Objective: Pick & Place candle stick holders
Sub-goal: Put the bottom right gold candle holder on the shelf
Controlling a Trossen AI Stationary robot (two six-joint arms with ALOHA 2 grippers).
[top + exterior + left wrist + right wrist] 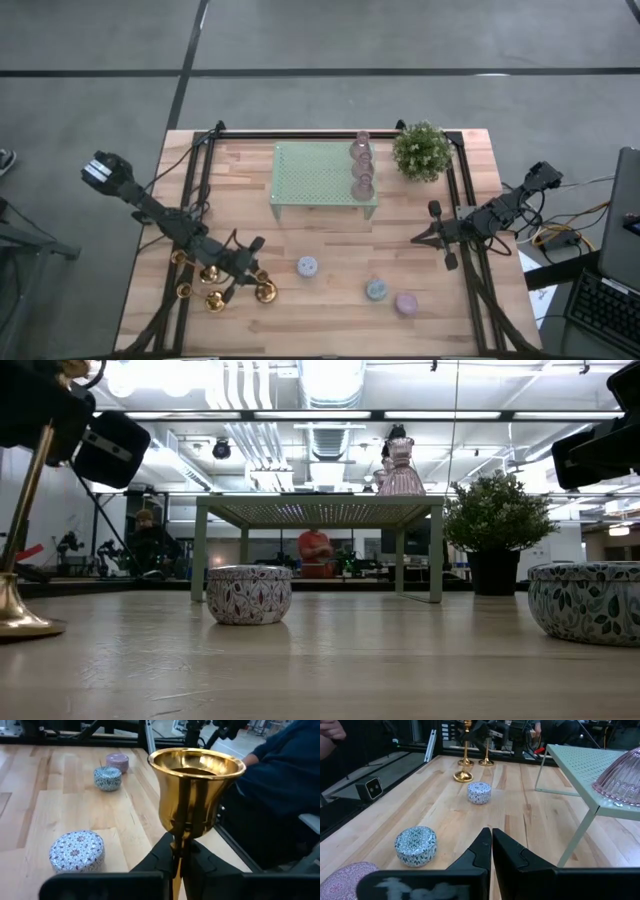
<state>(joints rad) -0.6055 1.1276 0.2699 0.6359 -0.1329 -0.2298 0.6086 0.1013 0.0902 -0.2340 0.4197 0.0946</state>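
Note:
Several shiny gold candle stick holders (200, 280) stand in a cluster at the table's near left. My left gripper (252, 268) is at the cluster's right side, shut on one holder, whose gold cup (196, 790) rises just past the fingers. That holder's round base (265, 292) shows beside the gripper. In the right wrist view, two more holders (465, 750) stand far off behind a gold base (463, 776). My right gripper (435, 236) is shut and empty, held over the table's right part. My left gripper pinches the holder's slim stem (178, 851) between its two fingers, just below the cup. The fingers come roughly level and lie across the stem. The cup stays up. In the low view the stem (35, 490) leans a little and the base (18, 622) seems to be on the table.
Three squat patterned candles (307, 266) (376, 290) (406, 303) lie in a row across the near middle. A green mesh stand (315, 180) at the far middle carries pink glass pieces (361, 165). A potted plant (421, 150) stands at the far right. People show beyond the table.

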